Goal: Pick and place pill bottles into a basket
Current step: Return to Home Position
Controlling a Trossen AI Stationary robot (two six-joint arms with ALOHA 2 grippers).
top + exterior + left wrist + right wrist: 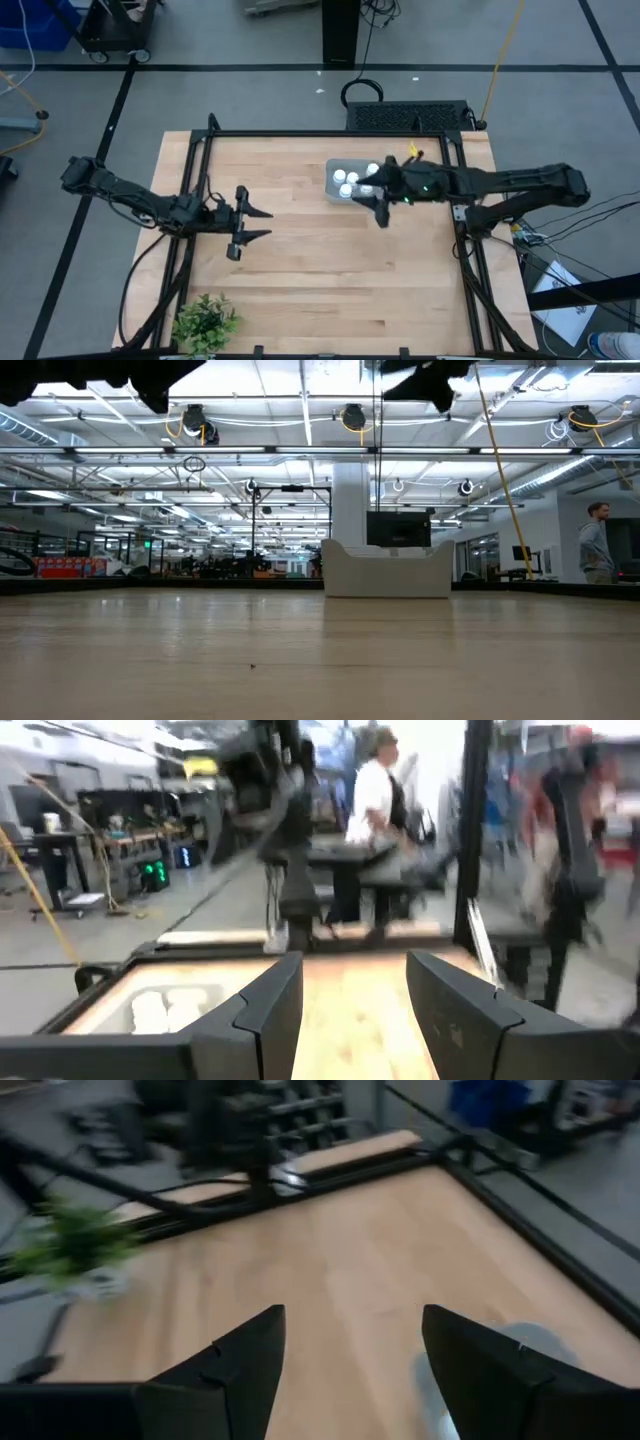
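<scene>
The grey-blue basket [352, 180] sits on the table's far middle-right; it also shows in the low view [387, 568]. Several white pill bottles [349, 182] stand inside it, and they show in the left wrist view [165, 1008]. My right gripper [377, 205] is open and empty, just on the near-right side of the basket, raised above the table. My left gripper [262, 222] is open and empty over the table's left half, pointing toward the right edge.
A green leafy plant [205, 322] stands at the table's near-left corner. A black frame [330, 133] runs around the table's edges. A person [375, 790] stands in the room beyond the table. Bare wood [330, 260] lies between the grippers and the near edge.
</scene>
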